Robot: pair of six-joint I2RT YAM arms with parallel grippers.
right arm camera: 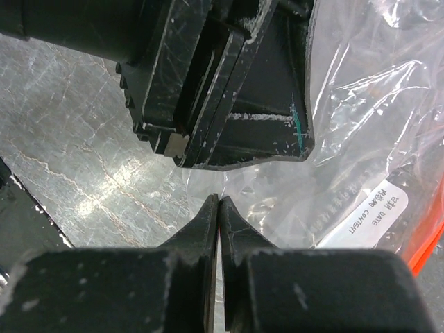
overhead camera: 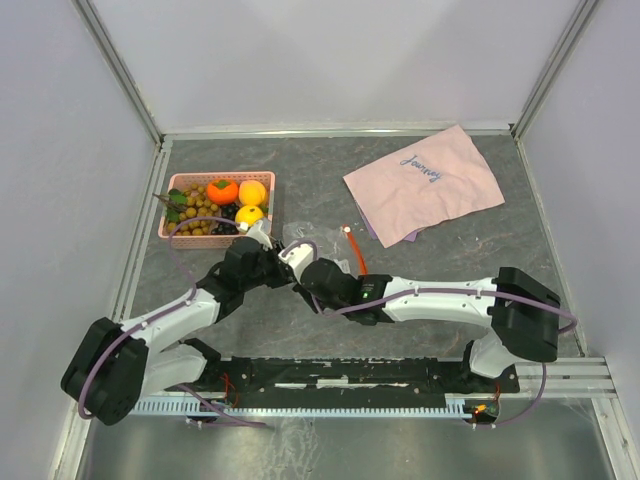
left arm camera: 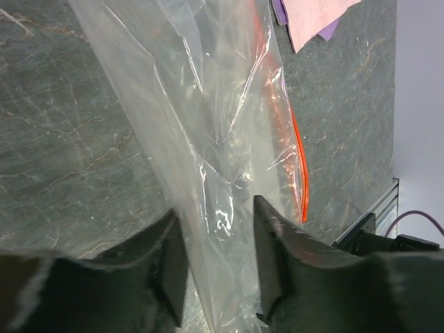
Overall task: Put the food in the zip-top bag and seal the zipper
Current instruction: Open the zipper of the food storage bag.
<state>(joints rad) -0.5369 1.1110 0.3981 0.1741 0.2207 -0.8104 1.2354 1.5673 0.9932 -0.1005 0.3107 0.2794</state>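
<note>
Left gripper point(left arm camera: 215, 208) has its jaws partway apart, with the clear zip-top bag point(left arm camera: 208, 104) film running up between them. It's not clamped as far as I can see. Right gripper point(right arm camera: 218, 202) is pinched closed right next to it, and I can't tell if it's caught any plastic. The bag is crumpled and raised off the table point(overhead camera: 420, 270) at the grippers, just right of the pink basket point(overhead camera: 225, 175), with the orange-red zipper point(left arm camera: 298, 146) along its right edge. The food is all in the basket: persimmon point(overhead camera: 222, 190), orange point(overhead camera: 253, 192), lemon point(overhead camera: 249, 213), grapes point(overhead camera: 228, 212), berry cluster point(overhead camera: 196, 206).
</note>
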